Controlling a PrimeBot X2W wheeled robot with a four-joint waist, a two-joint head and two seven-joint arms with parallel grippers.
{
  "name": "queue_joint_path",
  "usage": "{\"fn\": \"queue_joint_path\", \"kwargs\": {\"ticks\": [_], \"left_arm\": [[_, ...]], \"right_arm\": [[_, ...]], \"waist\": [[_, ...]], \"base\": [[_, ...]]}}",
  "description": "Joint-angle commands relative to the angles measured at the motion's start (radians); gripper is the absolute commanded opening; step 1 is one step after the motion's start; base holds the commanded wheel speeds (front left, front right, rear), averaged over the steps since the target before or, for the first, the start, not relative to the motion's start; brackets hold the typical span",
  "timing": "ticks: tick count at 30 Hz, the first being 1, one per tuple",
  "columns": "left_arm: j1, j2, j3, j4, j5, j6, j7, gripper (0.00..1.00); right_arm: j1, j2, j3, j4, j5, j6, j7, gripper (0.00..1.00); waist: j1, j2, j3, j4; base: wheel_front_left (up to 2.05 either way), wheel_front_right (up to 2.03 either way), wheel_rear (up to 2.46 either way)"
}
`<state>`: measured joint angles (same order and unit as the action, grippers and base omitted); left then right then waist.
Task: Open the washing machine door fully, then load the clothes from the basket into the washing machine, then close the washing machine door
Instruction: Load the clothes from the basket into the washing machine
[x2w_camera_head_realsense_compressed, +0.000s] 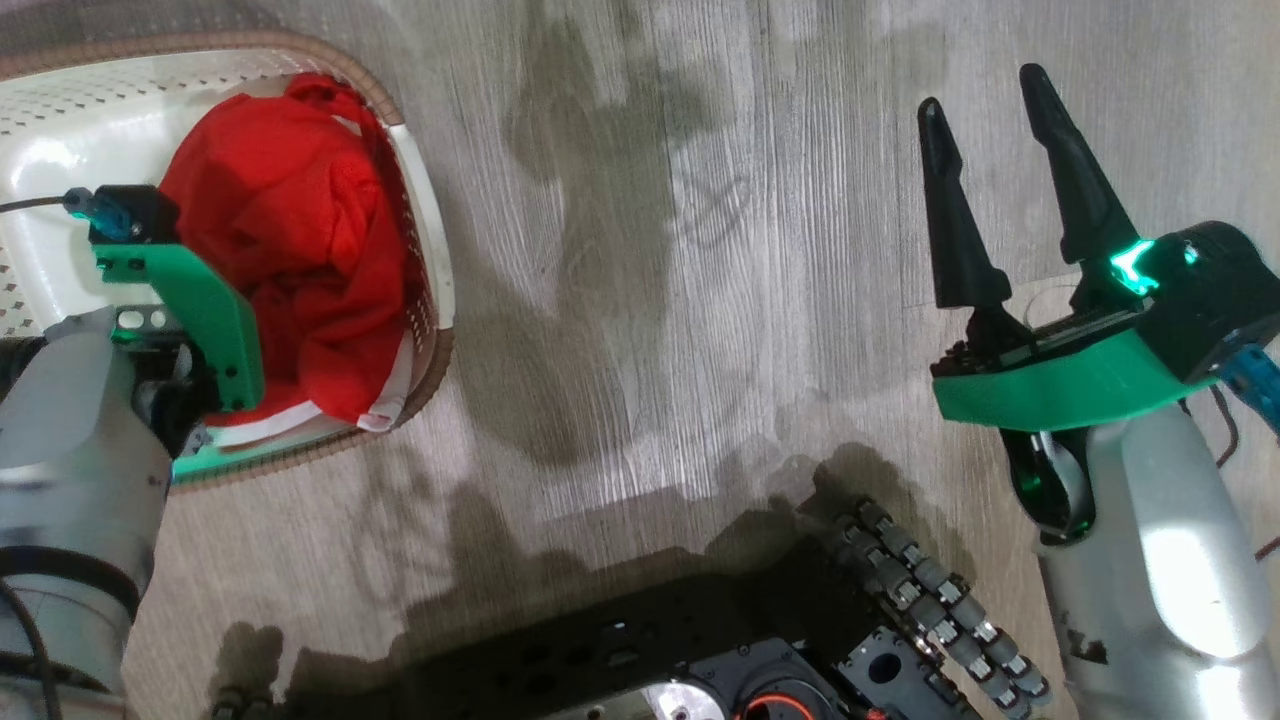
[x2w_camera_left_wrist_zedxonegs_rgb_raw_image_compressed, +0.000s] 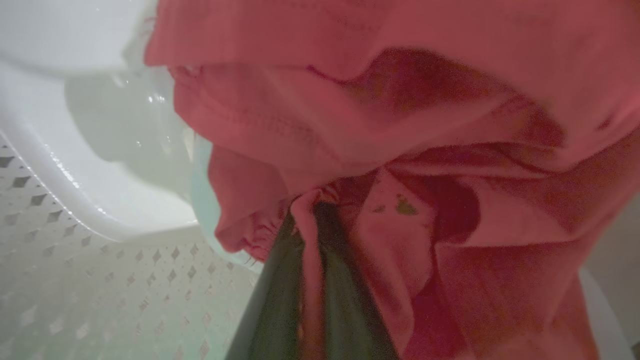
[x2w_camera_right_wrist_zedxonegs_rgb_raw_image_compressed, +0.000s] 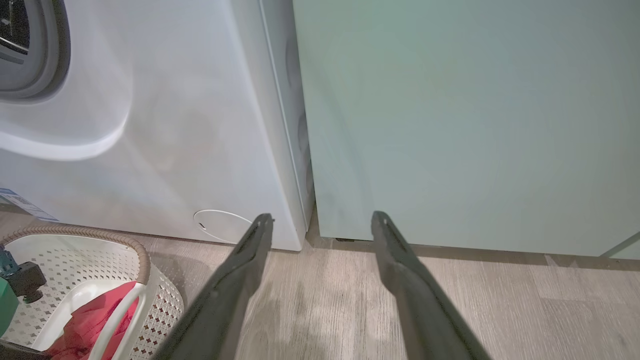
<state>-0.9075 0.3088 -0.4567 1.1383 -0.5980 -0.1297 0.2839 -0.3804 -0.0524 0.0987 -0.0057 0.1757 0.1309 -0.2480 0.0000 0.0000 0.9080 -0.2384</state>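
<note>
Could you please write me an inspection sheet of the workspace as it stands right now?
Surface: grey wood-look floor, with the basket standing on it.
Job's things: red clothes bunched in the basket; washing machine just behind the basket.
Clutter: nothing seen.
Claws: left claw shut on the clothes inside the basket; right claw open, holding nothing, over the floor.
Cables: thin black cable at the left wrist.
Surroundings: pale green cabinet beside the washing machine.

Nothing reads clearly, even the sticker (x2w_camera_right_wrist_zedxonegs_rgb_raw_image_compressed: 22, 204) on the washing machine (x2w_camera_right_wrist_zedxonegs_rgb_raw_image_compressed: 165, 130).
</note>
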Motion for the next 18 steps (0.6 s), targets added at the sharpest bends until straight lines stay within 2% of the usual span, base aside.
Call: {"fn": "queue_joint_path", "kwargs": {"ticks": [1, 8, 18], "left_arm": [[-0.001, 0.044, 0.008, 0.009, 0.011, 0.0, -0.022, 0.0], [-0.003, 0.023, -0.006, 0.035, 0.03, 0.029, -0.13, 0.0], [0.046, -0.005, -0.003, 0.0, 0.038, 0.074, -0.38, 0.0]], "right_arm": [[0.027, 0.002, 0.015, -0.025, -0.001, 0.0, -0.008, 1.0], [0.033, 0.002, -0.004, -0.02, -0.001, 0.0, -0.009, 1.0], [0.063, 0.002, -0.031, -0.01, -0.009, 0.0, -0.002, 1.0]], "waist": [[0.0, 0.0, -0.008, 0.004], [0.0, 0.0, -0.053, 0.029], [0.0, 0.0, -0.189, 0.09]], "base": [[0.0, 0.0, 0.0], [0.0, 0.0, 0.0], [0.0, 0.0, 0.0]]}}
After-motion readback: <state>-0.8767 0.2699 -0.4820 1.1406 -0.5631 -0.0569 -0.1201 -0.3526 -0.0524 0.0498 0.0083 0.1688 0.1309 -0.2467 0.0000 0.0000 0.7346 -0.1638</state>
